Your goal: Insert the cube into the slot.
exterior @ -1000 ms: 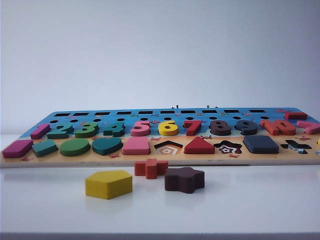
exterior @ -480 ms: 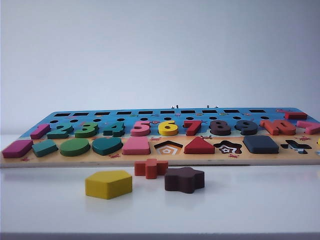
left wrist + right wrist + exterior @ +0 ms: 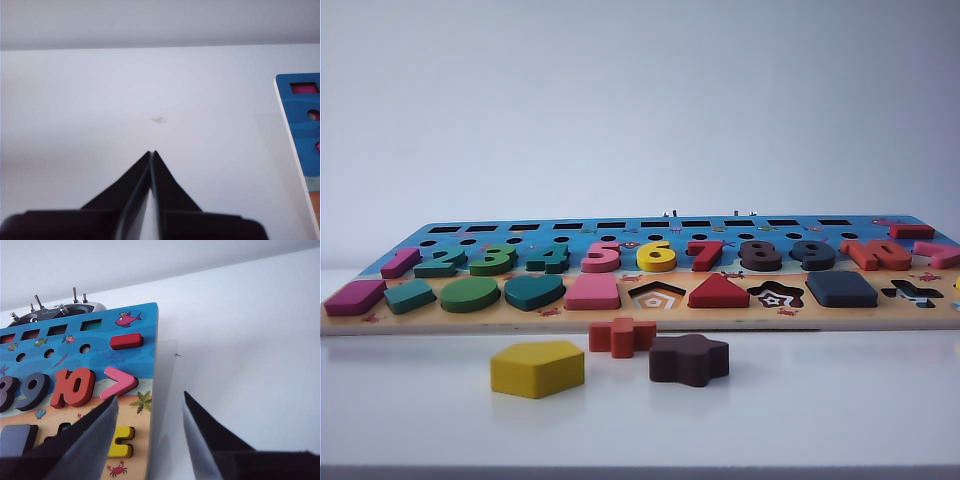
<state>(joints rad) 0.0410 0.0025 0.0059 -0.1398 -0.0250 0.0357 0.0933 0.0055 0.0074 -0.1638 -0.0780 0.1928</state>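
Both grippers hang clear of the work: your left gripper (image 3: 152,154) has its fingers pressed together over bare table, your right gripper (image 3: 150,407) stands parted over the board's (image 3: 650,322) end. You see the cube (image 3: 841,288) seated in its slot, so the insertion looks done; you need only stay clear.

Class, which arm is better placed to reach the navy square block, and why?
Right: the right gripper, open, hangs over the board end by the block; the left gripper, shut, faces bare table.
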